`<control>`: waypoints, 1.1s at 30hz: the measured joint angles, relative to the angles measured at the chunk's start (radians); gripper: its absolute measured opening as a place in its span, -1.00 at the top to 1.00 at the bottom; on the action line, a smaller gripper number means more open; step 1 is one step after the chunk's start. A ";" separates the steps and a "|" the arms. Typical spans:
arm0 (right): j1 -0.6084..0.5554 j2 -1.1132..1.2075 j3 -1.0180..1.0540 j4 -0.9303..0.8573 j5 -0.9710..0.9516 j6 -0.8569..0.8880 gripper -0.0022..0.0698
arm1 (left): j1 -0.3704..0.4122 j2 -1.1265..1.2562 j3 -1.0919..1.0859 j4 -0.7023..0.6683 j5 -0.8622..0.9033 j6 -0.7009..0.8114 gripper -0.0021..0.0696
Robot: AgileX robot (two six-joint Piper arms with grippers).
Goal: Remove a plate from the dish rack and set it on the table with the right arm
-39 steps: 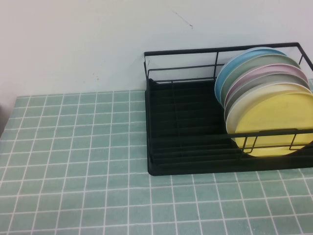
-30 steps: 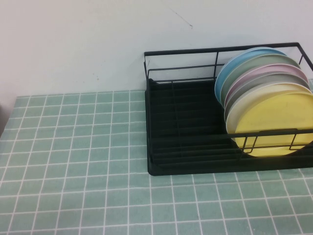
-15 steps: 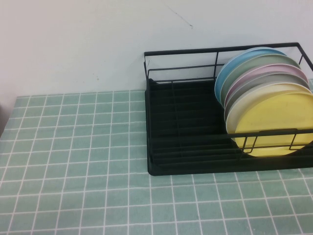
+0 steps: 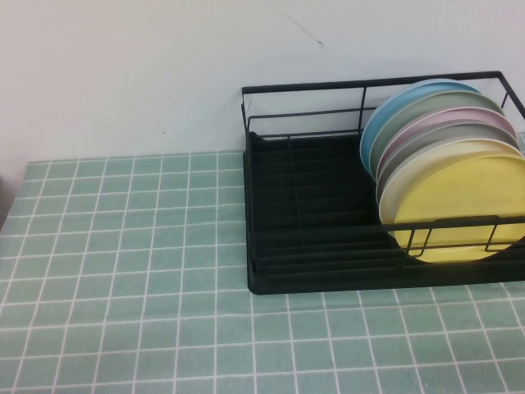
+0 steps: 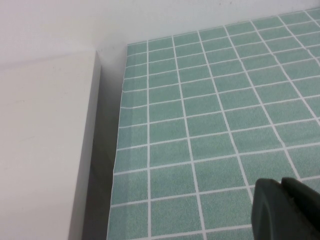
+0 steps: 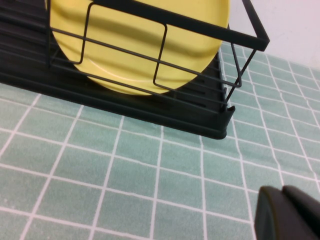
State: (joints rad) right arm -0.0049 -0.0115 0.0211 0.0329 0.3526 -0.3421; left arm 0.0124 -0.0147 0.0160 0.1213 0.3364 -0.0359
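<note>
The yellow plate (image 4: 459, 209) stands on edge at the front of a row of plates in the black dish rack (image 4: 316, 238), at the right of the green tiled table (image 4: 123, 271). It also shows in the right wrist view (image 6: 135, 40) behind the rack's wire front (image 6: 165, 22). My right gripper (image 6: 284, 212) is shut and empty, over the tiles in front of the rack's corner, apart from the plate. My left gripper (image 5: 281, 207) is shut and empty over the table's left part. Neither gripper shows in the high view.
Behind the yellow plate stand white (image 4: 394, 176), pink (image 4: 484, 115), green (image 4: 426, 107) and blue (image 4: 385, 115) plates. The rack's left half holds nothing. A white wall is behind the table. A white block (image 5: 45, 150) stands past the table's left edge.
</note>
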 joint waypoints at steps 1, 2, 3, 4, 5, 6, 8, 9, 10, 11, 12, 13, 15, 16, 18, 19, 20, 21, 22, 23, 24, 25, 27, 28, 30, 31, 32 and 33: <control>0.000 0.000 0.000 0.000 0.000 0.000 0.94 | 0.000 0.000 0.000 0.000 0.000 0.000 0.95; 0.000 0.000 0.000 0.000 0.000 0.000 0.94 | 0.000 0.000 0.000 0.000 0.000 0.000 0.95; 0.000 0.000 0.000 0.000 0.000 0.000 0.94 | 0.000 0.000 0.000 0.000 0.000 0.000 0.95; 0.000 0.000 0.000 0.000 0.000 0.000 0.94 | 0.000 0.000 0.000 0.000 0.000 0.000 0.95; 0.000 0.000 0.000 0.000 0.000 0.000 0.94 | 0.000 0.000 0.000 0.000 0.000 0.000 0.95; 0.000 0.000 0.000 0.000 0.000 0.000 0.94 | 0.000 0.000 0.000 0.000 0.000 0.000 0.95; 0.000 0.000 0.000 0.000 0.000 0.000 0.94 | 0.000 0.000 0.000 0.000 0.000 0.000 0.95; 0.000 0.000 0.000 0.000 0.000 0.000 0.94 | 0.000 0.000 0.000 0.000 0.000 0.000 0.95; 0.000 0.000 0.000 0.000 0.000 0.000 0.94 | 0.000 0.000 0.000 0.000 0.000 0.000 0.95; 0.000 0.000 0.000 0.000 0.000 0.000 0.94 | 0.000 0.000 0.000 0.000 0.000 0.000 0.95; 0.000 0.000 0.000 0.002 0.000 0.000 0.94 | 0.000 0.000 0.000 0.000 0.000 0.000 0.95; 0.000 0.000 0.000 0.008 0.000 0.000 0.94 | 0.000 0.000 0.000 0.000 0.000 0.000 0.95; 0.000 0.000 0.000 0.046 -0.004 0.000 0.94 | 0.000 0.000 0.000 0.000 0.000 0.000 0.95; 0.000 0.000 0.000 0.066 -0.004 0.000 0.94 | 0.000 0.000 0.000 0.000 0.000 0.000 0.95; 0.000 0.000 0.000 0.123 -0.007 0.000 0.94 | 0.000 0.000 0.000 0.000 0.000 0.000 0.95; 0.000 0.000 0.000 0.150 -0.009 0.000 0.94 | 0.000 0.000 0.000 0.000 0.000 0.000 0.95; 0.000 0.000 0.000 0.179 -0.011 0.000 0.94 | 0.000 0.000 0.000 0.000 0.000 0.000 0.95; 0.000 0.000 0.002 0.215 -0.017 0.000 0.94 | 0.000 0.000 0.000 0.000 0.000 0.000 0.95; 0.000 0.000 0.004 0.251 -0.025 0.000 0.94 | 0.000 0.000 0.000 0.000 0.000 0.000 0.95; 0.000 0.000 0.006 0.300 -0.036 0.000 0.94 | 0.000 0.000 0.000 0.000 0.000 0.000 0.95; 0.000 0.000 0.007 0.350 -0.051 0.000 0.94 | 0.000 0.000 0.000 0.000 0.000 0.000 0.95; 0.000 0.000 0.007 0.400 -0.070 0.000 0.94 | 0.000 0.000 0.000 0.000 0.000 0.000 0.95; 0.000 0.000 0.007 0.487 -0.111 0.000 0.94 | 0.000 0.000 0.000 0.000 0.000 0.000 0.95; 0.000 0.000 0.007 0.536 -0.137 0.000 0.94 | 0.000 0.000 0.000 0.000 0.000 0.000 0.95; 0.000 0.000 0.007 0.631 -0.186 0.002 0.94 | 0.000 0.000 0.000 0.000 0.000 0.000 0.95; 0.000 0.000 0.007 0.663 -0.204 0.002 0.94 | 0.000 0.000 0.000 0.000 0.000 0.000 0.95; 0.000 0.000 0.007 0.689 -0.221 0.002 0.94 | 0.000 0.000 0.000 0.000 0.000 0.000 0.95; 0.000 0.000 0.007 0.716 -0.242 0.002 0.94 | 0.000 0.000 0.000 0.000 0.000 0.000 0.95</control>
State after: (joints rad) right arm -0.0049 -0.0115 0.0276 0.7485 0.1102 -0.3403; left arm 0.0124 -0.0147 0.0160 0.1213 0.3364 -0.0359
